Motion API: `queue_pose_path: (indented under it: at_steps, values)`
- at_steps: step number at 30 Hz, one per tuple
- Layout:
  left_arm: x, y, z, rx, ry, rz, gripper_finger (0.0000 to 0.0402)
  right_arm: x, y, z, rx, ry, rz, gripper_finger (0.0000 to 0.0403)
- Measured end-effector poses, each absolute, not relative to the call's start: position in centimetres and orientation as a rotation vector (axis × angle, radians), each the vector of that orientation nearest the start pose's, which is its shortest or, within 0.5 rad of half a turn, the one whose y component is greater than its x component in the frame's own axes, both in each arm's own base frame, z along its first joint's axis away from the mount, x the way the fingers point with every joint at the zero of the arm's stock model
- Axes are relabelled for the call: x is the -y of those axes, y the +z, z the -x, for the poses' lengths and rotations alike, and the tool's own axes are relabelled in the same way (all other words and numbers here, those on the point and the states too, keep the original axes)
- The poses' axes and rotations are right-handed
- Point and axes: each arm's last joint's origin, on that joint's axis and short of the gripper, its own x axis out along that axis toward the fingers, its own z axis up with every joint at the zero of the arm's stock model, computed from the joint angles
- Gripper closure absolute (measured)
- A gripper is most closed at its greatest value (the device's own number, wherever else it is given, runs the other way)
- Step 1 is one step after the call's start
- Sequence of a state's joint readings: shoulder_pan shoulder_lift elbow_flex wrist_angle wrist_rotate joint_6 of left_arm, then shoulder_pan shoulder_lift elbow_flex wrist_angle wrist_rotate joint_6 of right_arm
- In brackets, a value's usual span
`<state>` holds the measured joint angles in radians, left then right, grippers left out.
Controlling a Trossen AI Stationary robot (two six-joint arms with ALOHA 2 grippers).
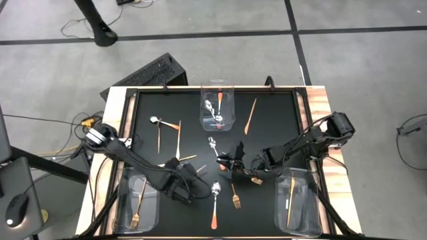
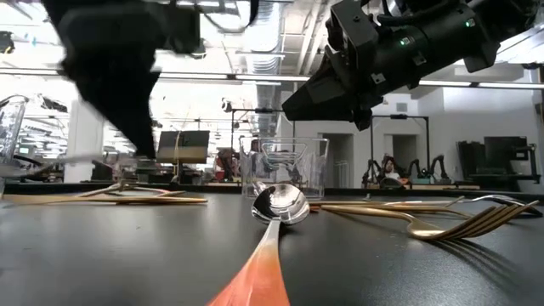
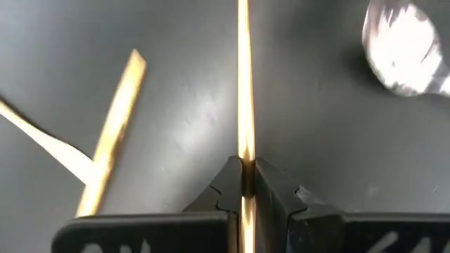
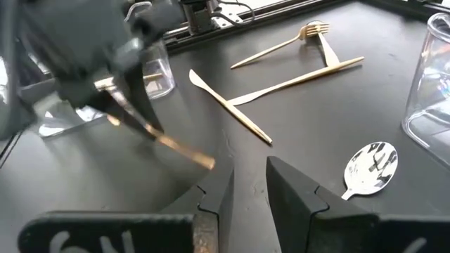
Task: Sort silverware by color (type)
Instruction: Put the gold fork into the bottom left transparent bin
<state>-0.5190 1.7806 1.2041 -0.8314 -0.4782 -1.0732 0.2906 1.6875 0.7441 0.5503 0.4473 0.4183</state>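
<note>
Gold-copper utensils and orange-handled spoons lie scattered on the black table top. My left gripper (image 1: 190, 172) (image 3: 246, 176) is at the near left and is shut on a thin gold knife (image 3: 243, 84). The right wrist view shows that knife (image 4: 165, 140) slanting down from the left gripper (image 4: 130, 67). My right gripper (image 1: 233, 160) (image 4: 249, 186) hovers open at the table's middle, holding nothing. A spoon (image 4: 369, 169) lies flat beside it. Another spoon (image 2: 279, 204) and a fork (image 2: 459, 223) lie near the near edge. My left gripper pinches the thin gold knife (image 3: 245, 158) between its two fingertips, partway along its length. The longer part sticks out forward past the fingertips, and a short part runs back between the fingers. I cannot tell whether its free end (image 4: 209, 163) touches the table.
Three clear bins stand on the table. The far middle bin (image 1: 203, 100) holds spoons, the near left bin (image 1: 121, 200) holds a fork, and the near right bin (image 1: 279, 200) holds a gold knife. Loose knives and a fork (image 4: 281, 42) lie on the left half. The two grippers are close together.
</note>
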Motion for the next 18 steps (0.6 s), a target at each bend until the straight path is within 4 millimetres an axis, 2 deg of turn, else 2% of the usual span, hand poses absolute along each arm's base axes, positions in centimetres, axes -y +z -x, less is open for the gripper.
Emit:
queue_pose_path:
  at_steps: [5,10,15,18]
  values:
    - [13.7,24.0,-26.9,-0.841,0.653,0.280,0.0394,-8.4,16.6,-31.9,-0.331,-0.225,-0.269,0.0297]
    - [12.9,28.8,-21.4,-0.699,0.720,0.367,0.0393,-8.3,16.5,-31.9,-0.347,-0.228,-0.263,0.0297]
    - [12.6,30.0,-15.8,-0.803,0.849,0.491,0.0393,-7.9,16.5,-32.0,-0.345,-0.240,-0.265,0.0297]
    - [13.8,29.9,-13.7,-0.838,0.889,0.577,0.0393,-7.6,16.5,-32.0,-0.343,-0.250,-0.267,0.0297]
